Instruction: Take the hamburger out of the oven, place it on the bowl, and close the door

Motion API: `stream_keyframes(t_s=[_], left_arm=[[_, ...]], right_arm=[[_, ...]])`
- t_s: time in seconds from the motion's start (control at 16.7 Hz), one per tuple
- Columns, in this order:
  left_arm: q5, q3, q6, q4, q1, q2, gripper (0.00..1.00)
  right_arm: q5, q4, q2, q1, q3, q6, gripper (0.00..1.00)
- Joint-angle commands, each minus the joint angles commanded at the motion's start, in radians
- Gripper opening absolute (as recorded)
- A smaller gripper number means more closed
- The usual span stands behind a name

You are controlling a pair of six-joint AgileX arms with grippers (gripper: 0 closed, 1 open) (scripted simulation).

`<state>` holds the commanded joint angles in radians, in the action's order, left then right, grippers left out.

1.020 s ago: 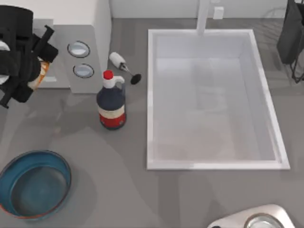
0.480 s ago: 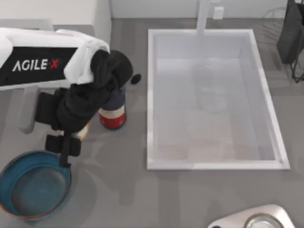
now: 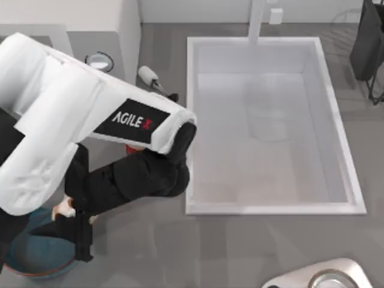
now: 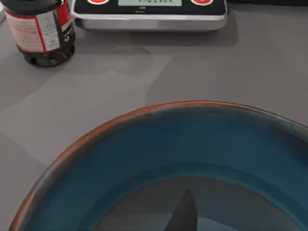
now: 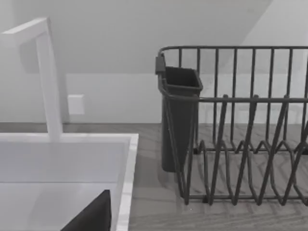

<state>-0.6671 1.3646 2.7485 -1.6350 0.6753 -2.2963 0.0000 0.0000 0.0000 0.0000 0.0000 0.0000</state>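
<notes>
**Left arm over bowl w/ burger**

Left pincer (image 3: 78,231) hung over the wide dark blue-teal bowl w/ thin reddish-brown rim (image 3: 36,269), at the bowl's edge nearest the sink. A small pale cream lump w/ orange-brown edge, the hamburger (image 3: 62,210), showed at the pincer just above the bowl rim; pincer looked clamped on it, though the arm hid most of the grip. In left wrist view the bowl (image 4: 144,144) lay close below, a dark fingertip (image 4: 183,216) over its inside. Boxy white oven (image 3: 90,24) stood well beyond the bowl, one silver-rimmed knob (image 3: 99,60) visible. Large white rectangular sink (image 3: 270,126) lay beside the bowl, on its right. Dark bottle w/ red-white label (image 4: 41,31) stood on the grey counter (image 3: 240,252) near the bowl. Right arm parked by the dark wire dish rack (image 5: 240,134); its pincer state couldn't be told.
</notes>
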Motion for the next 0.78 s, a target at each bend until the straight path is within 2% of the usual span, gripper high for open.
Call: stream_keyframes(t_s=[0.18, 0.78], left_arm=[[-0.022, -0.003, 0.071, -0.069, 0.012, -0.052, 0.0], [-0.038, -0.03, 0.059, -0.03, -0.01, -0.043, 0.0]], right_arm=[[0.0, 0.0, 0.0, 0.0, 0.0, 0.0, 1.0], [0.0, 0.0, 0.0, 0.0, 0.0, 0.0, 1.0]])
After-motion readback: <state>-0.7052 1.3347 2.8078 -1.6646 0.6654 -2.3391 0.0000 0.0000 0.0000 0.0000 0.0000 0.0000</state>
